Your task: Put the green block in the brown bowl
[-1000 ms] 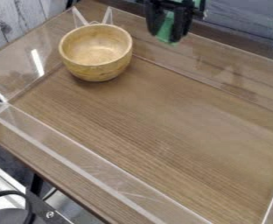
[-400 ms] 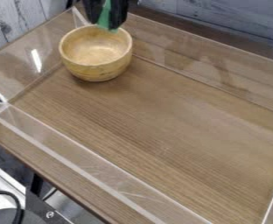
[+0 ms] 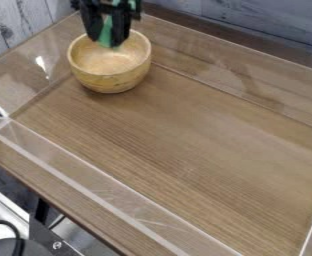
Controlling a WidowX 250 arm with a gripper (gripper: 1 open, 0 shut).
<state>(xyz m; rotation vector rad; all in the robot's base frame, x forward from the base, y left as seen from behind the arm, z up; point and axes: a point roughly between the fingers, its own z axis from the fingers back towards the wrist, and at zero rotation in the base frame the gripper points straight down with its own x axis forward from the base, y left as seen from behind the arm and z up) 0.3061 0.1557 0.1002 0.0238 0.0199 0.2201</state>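
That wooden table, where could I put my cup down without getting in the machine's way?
Nearly all the wooden table is bare: the whole stretch from the brown bowl down to the near clear wall and across to the right. It is crowded only at the far left corner, where the gripper holds the green block over the bowl.

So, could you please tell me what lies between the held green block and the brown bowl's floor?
Nothing: in the camera view the green block, held by the gripper, hangs over the brown bowl, whose interior looks bare.
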